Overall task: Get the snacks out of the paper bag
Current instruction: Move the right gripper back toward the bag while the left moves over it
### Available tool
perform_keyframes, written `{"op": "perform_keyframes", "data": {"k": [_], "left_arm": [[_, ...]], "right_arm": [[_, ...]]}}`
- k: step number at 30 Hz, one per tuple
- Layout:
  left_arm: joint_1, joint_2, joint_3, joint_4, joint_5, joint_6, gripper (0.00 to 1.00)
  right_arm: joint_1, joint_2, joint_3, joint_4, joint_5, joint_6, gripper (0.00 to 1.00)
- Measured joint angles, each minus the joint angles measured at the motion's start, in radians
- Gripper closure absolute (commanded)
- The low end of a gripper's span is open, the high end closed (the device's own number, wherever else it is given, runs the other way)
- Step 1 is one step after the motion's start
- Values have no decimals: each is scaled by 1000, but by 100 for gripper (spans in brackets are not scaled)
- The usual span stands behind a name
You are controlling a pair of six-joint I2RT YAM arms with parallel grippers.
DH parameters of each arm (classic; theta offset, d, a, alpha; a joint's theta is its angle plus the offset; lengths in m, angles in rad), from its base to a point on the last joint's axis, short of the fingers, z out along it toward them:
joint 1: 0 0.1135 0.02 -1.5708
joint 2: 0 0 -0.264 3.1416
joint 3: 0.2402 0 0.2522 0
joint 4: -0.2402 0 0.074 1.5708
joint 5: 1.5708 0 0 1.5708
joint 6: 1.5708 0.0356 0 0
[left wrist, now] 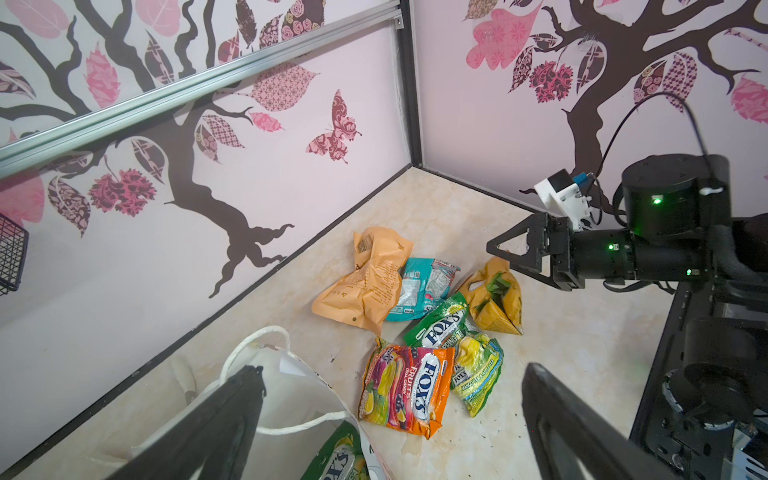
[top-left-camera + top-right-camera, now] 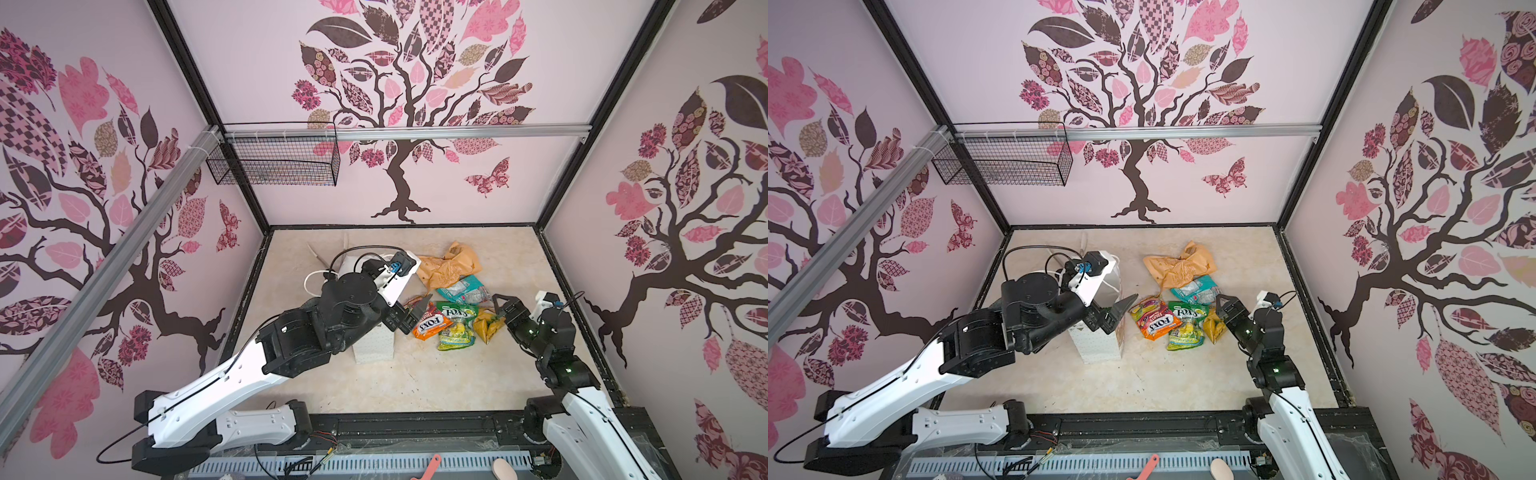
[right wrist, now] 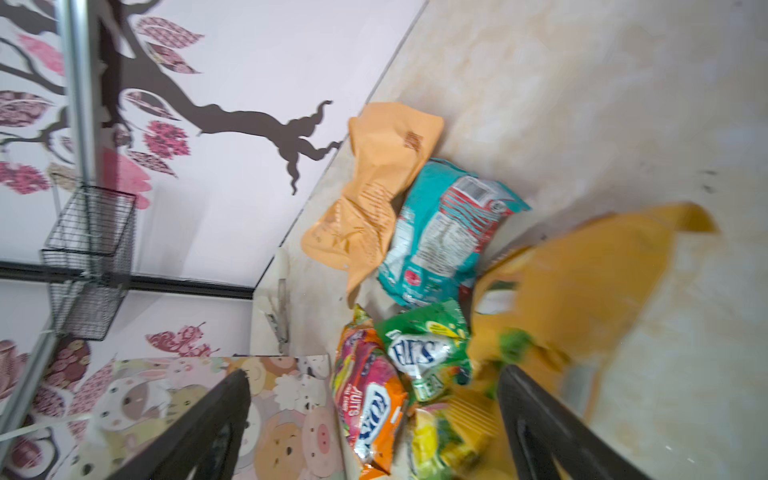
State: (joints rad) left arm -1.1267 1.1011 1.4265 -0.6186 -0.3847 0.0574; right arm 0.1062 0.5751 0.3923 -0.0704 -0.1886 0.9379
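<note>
The white paper bag (image 2: 374, 347) (image 2: 1100, 347) stands left of centre; the left wrist view looks into its white mouth (image 1: 299, 395), where a green FOX'S packet (image 1: 338, 455) lies inside. My left gripper (image 2: 415, 313) (image 2: 1119, 316) (image 1: 392, 370) hangs open and empty above the bag's right rim. On the table to the right lie several snacks: a tan-orange packet (image 2: 451, 266), a teal one (image 2: 463, 291), an orange-red FOX'S bag (image 2: 430, 324), a green-yellow FOX'S bag (image 2: 457, 330) and a small yellow-orange packet (image 2: 490, 326) (image 3: 582, 291), blurred in the right wrist view. My right gripper (image 2: 498, 309) (image 3: 374, 372) is open just over that last packet.
A black wire basket (image 2: 274, 160) hangs on the back wall at the left under an aluminium rail (image 2: 415, 132). Black frame edges border the beige table (image 2: 415, 382). The right arm's base stands at the front right, and a pink tool (image 2: 430, 465) lies on the front ledge.
</note>
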Motion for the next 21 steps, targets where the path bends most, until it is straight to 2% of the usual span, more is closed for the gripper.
{"op": "perform_keyframes", "data": {"k": [4,11,15,21], "left_arm": [[-2,0,0,5,-58,-13,2],[15,0,0,5,-217,-43,4],[100,0,0,3,-243,-90,5],[237,14,1,-24,-240,-156,8]], "right_arm": [[32,4,57,8,-52,-11,4],[174,79,171,8,-113,-58,6],[269,124,247,4,-138,-89,6],[527,218,422,-25,-111,-191,7]]}}
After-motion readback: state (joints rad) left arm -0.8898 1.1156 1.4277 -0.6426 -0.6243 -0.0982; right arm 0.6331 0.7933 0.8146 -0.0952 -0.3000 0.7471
